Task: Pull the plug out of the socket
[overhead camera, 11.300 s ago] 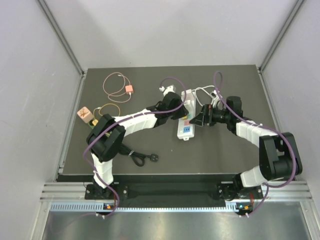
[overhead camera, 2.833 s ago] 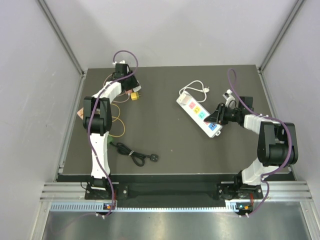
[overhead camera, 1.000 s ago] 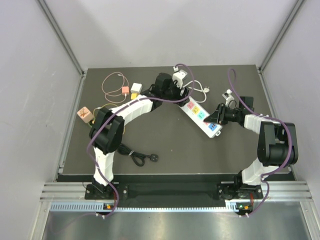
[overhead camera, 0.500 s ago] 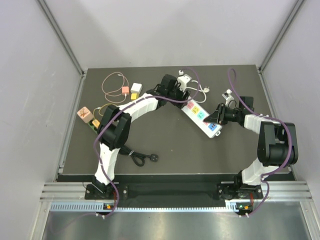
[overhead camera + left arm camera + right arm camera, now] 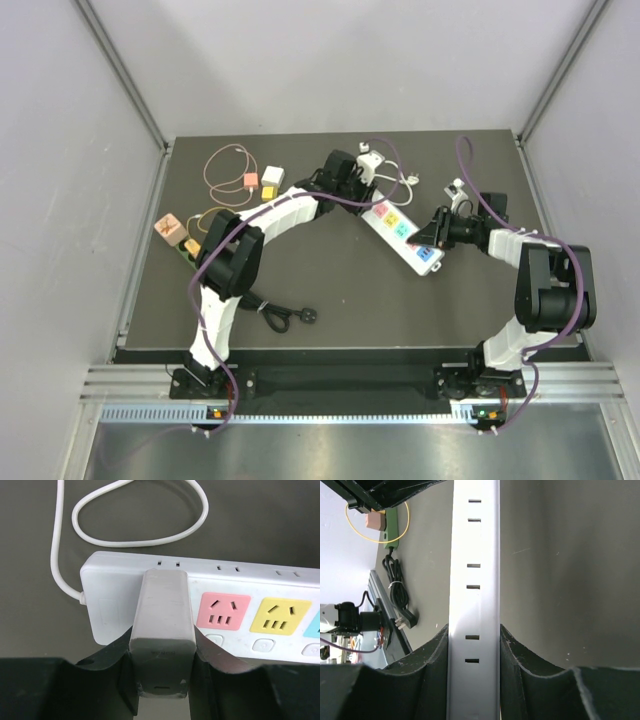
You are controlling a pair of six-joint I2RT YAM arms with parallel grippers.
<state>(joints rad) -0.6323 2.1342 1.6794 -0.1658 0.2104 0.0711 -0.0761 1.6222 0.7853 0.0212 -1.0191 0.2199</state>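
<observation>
A white power strip, the socket [image 5: 402, 229], is held diagonally above the dark table with pink, yellow and blue outlets. In the left wrist view a white block-shaped plug [image 5: 163, 607] stands in the socket strip [image 5: 112, 597] at its cord end. My left gripper [image 5: 162, 676] is shut on that plug, one dark finger [image 5: 107, 667] pressed to each side. Seen from above, the left gripper [image 5: 362, 187] is at the strip's far end. My right gripper [image 5: 433, 238] is shut on the strip's near end, its body [image 5: 473, 590] filling the gap at the right gripper [image 5: 473, 672].
The strip's white cord [image 5: 401, 179] loops behind it. Small pink [image 5: 246, 181], white [image 5: 272, 174] and yellow [image 5: 268, 192] plugs lie at the back left, with a pink plug [image 5: 167, 226] on a yellow cable. A black cable [image 5: 274, 314] lies near the front.
My left gripper came down onto the strip's cord end and shut on the white plug. The right gripper and the strip have moved.
</observation>
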